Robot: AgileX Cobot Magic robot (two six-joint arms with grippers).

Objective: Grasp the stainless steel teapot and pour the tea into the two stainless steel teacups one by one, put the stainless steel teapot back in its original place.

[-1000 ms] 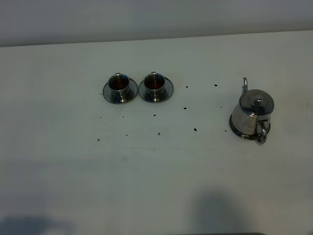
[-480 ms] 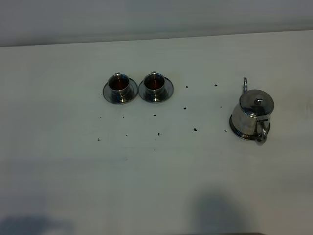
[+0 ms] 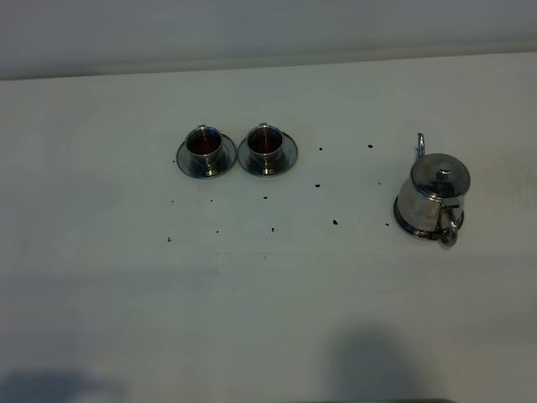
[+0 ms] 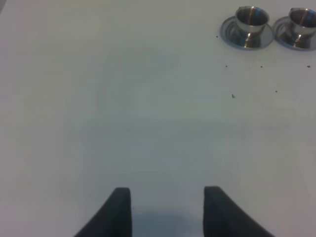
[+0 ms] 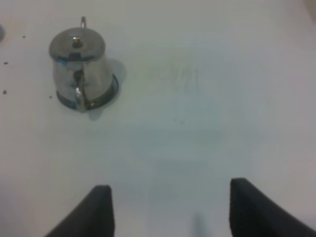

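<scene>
**Teapot Back on Its Base, Both Arms Clear of the Table**

From the high camera, the stainless steel teapot (image 3: 432,201) stands upright on its round base (image 3: 404,227), spout pointing away, loop handle toward the near edge. The two stainless steel teacups (image 3: 235,149) sit side by side on their own saucers, well apart from the pot, each showing a dark reddish fill. Neither arm appears in this view; only soft shadows fall along the near edge of the white table (image 3: 268,319), which is flecked with small dark specks between cups and pot. A pale wall closes the scene behind.

At the left wrist, the left gripper (image 4: 167,190) hovers with its dark fingers apart and nothing between them; the cups lie far ahead of it and off to one side.

At the right wrist, the right gripper (image 5: 170,190) likewise stands wide and empty, the teapot well ahead of its fingertips and off to one side, handle facing back toward it.

Judging by the filled cups and seated pot, the work looks all but finished. The sound course now would be a clean retreat: jaws kept apart, arms drawn straight back, nothing swung near the handle or cups.
</scene>
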